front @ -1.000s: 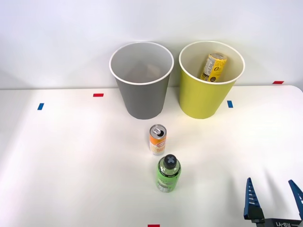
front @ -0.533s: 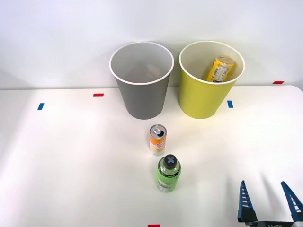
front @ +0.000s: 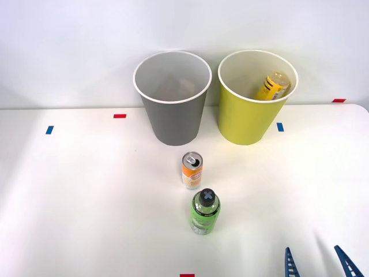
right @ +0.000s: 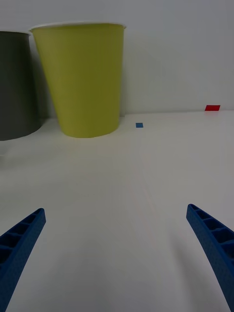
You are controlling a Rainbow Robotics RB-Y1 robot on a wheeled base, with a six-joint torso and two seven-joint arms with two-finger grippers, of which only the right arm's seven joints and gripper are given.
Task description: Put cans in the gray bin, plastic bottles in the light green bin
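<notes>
Two bins at the tabletop's [front: 75, 190] far edge: gray bin [front: 173, 115] left, light green bin [front: 249, 118] right, yellow bottle [front: 273, 86] tilted inside the latter. Upright before the gray bin: orange-and-white can [front: 192, 171], then green bottle [front: 204, 211] just nearer. Right claw [front: 317, 262] spread wide, holding nothing, low over bare tabletop near the front right.

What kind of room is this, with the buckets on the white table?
Probably a robot test lab, not a home. The plain white table carries little red and blue tape marks, likely placement guides. Just two sorting bins stand there, the gray bin and the light green bin, before a bare white wall.
</notes>
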